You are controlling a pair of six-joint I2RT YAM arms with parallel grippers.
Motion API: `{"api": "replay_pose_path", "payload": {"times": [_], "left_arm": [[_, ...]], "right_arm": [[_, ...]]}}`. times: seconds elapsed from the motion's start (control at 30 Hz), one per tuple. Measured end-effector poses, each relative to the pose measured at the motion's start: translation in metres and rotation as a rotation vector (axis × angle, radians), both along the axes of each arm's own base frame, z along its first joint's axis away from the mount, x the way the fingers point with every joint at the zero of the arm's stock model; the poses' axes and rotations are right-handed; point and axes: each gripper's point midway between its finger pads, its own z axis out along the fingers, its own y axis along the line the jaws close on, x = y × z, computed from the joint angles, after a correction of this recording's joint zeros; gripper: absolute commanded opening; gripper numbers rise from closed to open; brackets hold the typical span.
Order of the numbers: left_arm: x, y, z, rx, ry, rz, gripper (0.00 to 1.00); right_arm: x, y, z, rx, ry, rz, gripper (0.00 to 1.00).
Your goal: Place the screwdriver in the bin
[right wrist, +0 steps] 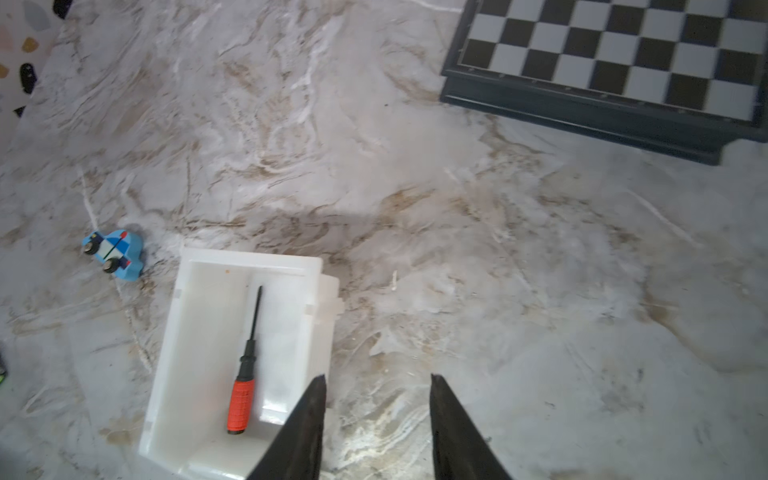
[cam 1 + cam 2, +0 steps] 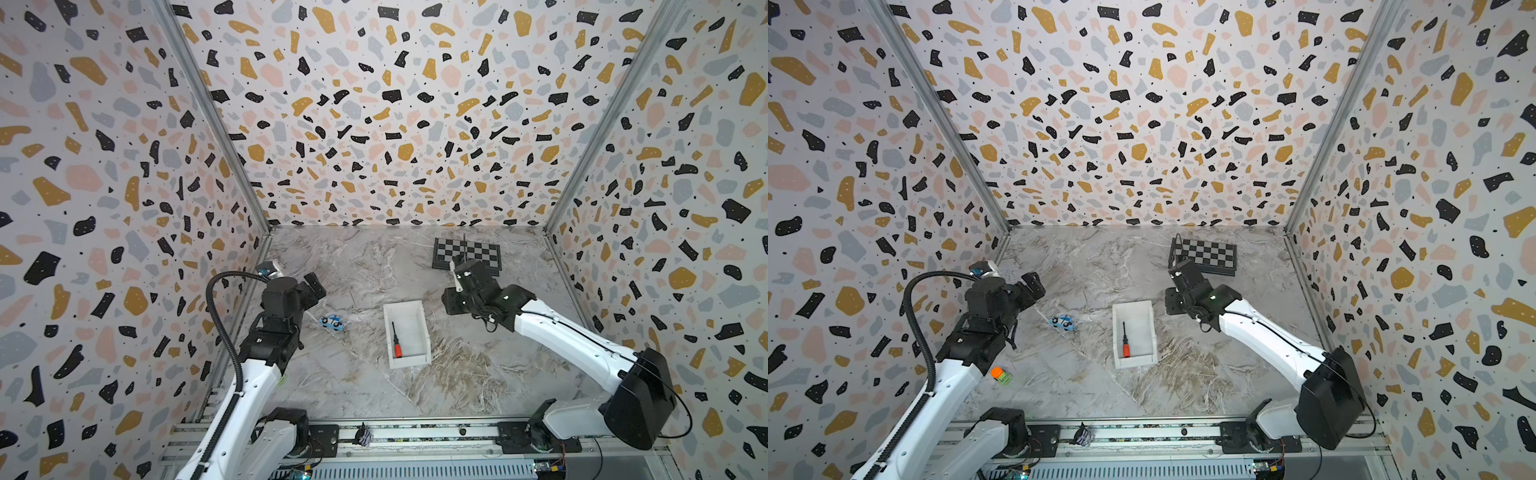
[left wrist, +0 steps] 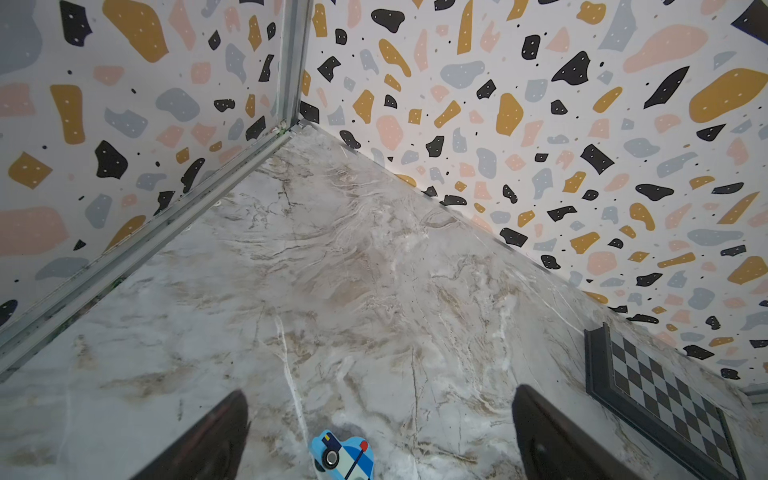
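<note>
The screwdriver (image 2: 397, 340) (image 2: 1125, 340) (image 1: 245, 374), with its black shaft and red-orange handle, lies flat inside the white bin (image 2: 424, 332) (image 2: 1116, 336) (image 1: 166, 353) in the middle of the table. Nothing is touching it. My right gripper (image 2: 451, 301) (image 2: 1173, 301) (image 1: 378, 378) hovers just right of the bin's far end, open, with only bare table between its fingers. My left gripper (image 2: 313, 286) (image 2: 1034, 282) (image 3: 380, 392) is over the table's left side, open wide and empty.
A small blue toy car (image 2: 331, 322) (image 2: 1063, 322) (image 3: 343, 455) (image 1: 114, 254) lies left of the bin, just below the left gripper. A black-and-grey checkered board (image 2: 467, 253) (image 2: 1208, 253) (image 3: 665, 399) (image 1: 623, 54) sits at the back right. An orange-green block (image 2: 1000, 375) lies by the left arm. Patterned walls enclose three sides.
</note>
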Motion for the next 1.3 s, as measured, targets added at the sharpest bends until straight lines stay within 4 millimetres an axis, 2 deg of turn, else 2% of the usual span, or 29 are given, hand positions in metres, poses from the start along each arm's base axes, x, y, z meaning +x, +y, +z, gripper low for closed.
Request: {"api": "replay_pose_path", "payload": {"times": [0.17,0.3,0.4,0.53,0.67,0.7,0.73,0.93,1.03,1.13,1.3], "left_arm": [[-0.005,0.002,0.014,0.041,-0.041,-0.012,1.00],[-0.011,0.006,0.030,0.074,-0.093,-0.011,1.00],[-0.016,0.007,0.040,0.101,-0.140,-0.015,1.00],[-0.023,0.008,0.044,0.148,-0.191,-0.029,1.00],[-0.027,0.008,0.044,0.202,-0.227,-0.042,1.00],[-0.028,0.009,0.043,0.218,-0.229,-0.043,1.00],[-0.029,0.010,0.043,0.230,-0.229,-0.043,1.00],[-0.034,0.016,0.048,0.300,-0.256,-0.021,1.00],[-0.033,0.017,0.051,0.319,-0.294,-0.013,1.00],[-0.030,0.015,0.041,0.349,-0.325,-0.027,1.00],[-0.023,0.013,0.000,0.375,-0.305,-0.044,1.00]], "right_arm": [[0.006,-0.053,0.004,-0.006,-0.020,-0.108,0.51],[0.005,-0.081,0.010,0.000,-0.045,-0.151,0.55],[0.004,-0.097,0.013,0.007,-0.067,-0.161,0.61],[0.007,-0.116,0.026,0.016,-0.116,-0.182,0.70],[0.012,-0.133,0.042,0.026,-0.194,-0.207,0.89],[0.013,-0.136,0.045,0.027,-0.216,-0.214,0.96],[0.012,-0.138,0.048,0.030,-0.235,-0.220,0.99],[0.009,-0.150,0.065,0.026,-0.363,-0.271,0.99],[0.008,-0.159,0.065,0.014,-0.416,-0.313,0.99],[0.004,-0.168,0.058,0.002,-0.447,-0.352,0.99],[0.003,-0.176,0.060,-0.006,-0.519,-0.390,0.99]]}}
